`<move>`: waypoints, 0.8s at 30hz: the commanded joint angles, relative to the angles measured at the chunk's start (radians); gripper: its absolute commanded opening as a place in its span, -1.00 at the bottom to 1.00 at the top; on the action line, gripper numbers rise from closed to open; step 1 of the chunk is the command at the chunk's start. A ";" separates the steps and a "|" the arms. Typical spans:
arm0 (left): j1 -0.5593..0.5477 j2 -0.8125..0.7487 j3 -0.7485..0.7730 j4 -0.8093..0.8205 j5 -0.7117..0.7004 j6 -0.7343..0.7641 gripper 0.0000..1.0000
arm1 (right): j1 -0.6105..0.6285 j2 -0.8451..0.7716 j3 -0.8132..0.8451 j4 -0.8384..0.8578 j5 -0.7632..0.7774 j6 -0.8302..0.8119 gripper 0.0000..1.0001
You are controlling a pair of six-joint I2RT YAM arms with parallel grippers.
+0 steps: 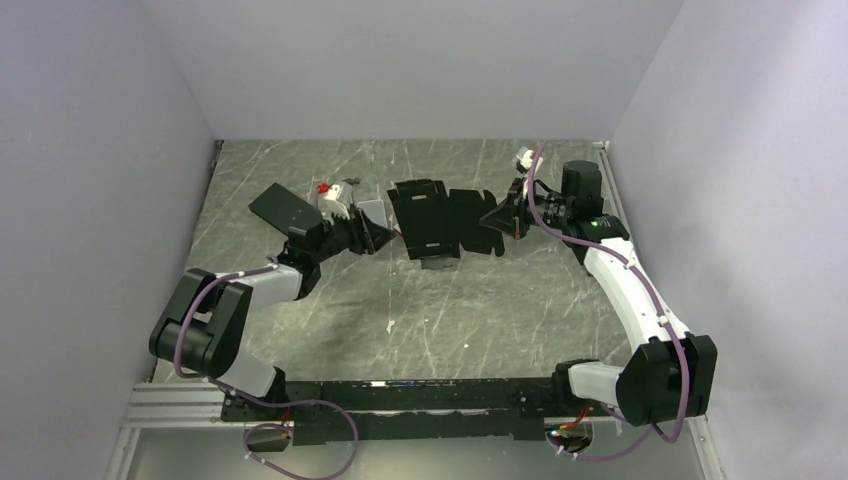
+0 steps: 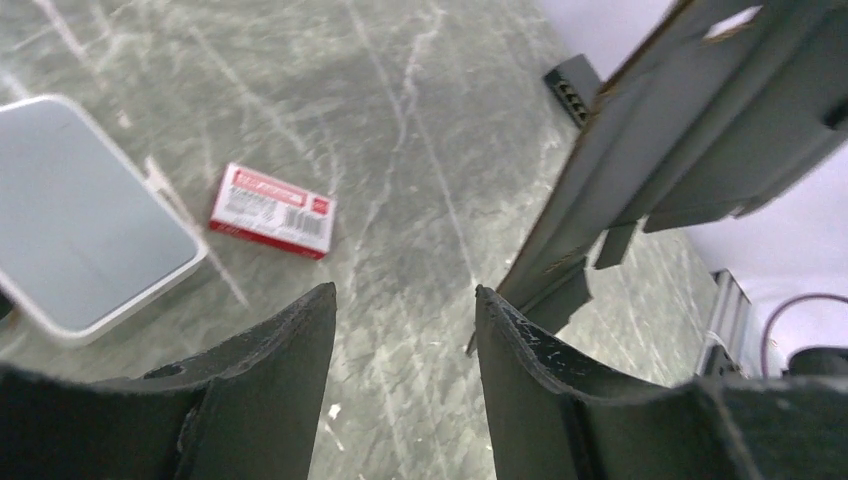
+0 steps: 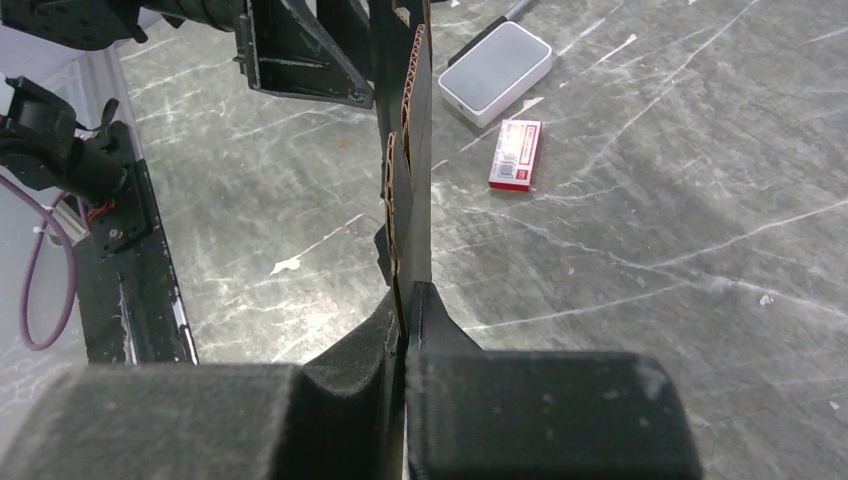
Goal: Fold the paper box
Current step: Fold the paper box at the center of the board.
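The box (image 1: 440, 222) hung upper centre in the top view, its right edge pinched in my right gripper (image 1: 500, 218). My left gripper (image 1: 378, 235) gaped empty, the box outside its fingers; closing there, I judged, could knock it askew or loose.

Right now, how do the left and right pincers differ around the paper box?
The left pincer stands open with nothing between its fingers; the right pincer is shut on the paper box edge. The left sits beside the box's left end, the right clamps its right end. Both have black fingers.
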 commanded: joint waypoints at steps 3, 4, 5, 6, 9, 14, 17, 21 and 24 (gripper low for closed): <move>0.000 0.012 0.021 0.249 0.183 -0.037 0.16 | -0.005 -0.007 0.006 0.056 -0.031 0.016 -1.00; 0.000 0.015 0.019 0.269 0.195 -0.046 0.16 | -0.005 -0.006 0.005 0.060 -0.026 0.018 -1.00; 0.000 0.018 0.017 0.286 0.205 -0.057 0.16 | -0.004 -0.005 0.003 0.062 -0.023 0.020 -1.00; 0.000 0.024 0.016 0.302 0.216 -0.066 0.16 | -0.004 -0.005 0.000 0.064 -0.021 0.021 -1.00; 0.000 0.039 0.014 0.356 0.235 -0.103 0.15 | -0.005 -0.003 -0.005 0.072 -0.011 0.026 -1.00; -0.001 0.061 0.019 0.419 0.243 -0.160 0.11 | -0.002 -0.003 -0.013 0.080 -0.004 0.028 -1.00; -0.002 0.071 0.031 0.428 0.238 -0.203 -0.09 | 0.000 -0.003 -0.016 0.082 0.005 0.028 -1.00; -0.012 0.077 0.058 0.377 0.203 -0.233 -0.40 | 0.006 -0.002 -0.018 0.082 0.016 0.023 -1.00; -0.034 0.054 0.073 0.287 0.137 -0.208 -0.37 | 0.010 0.001 -0.021 0.085 0.018 0.022 -1.00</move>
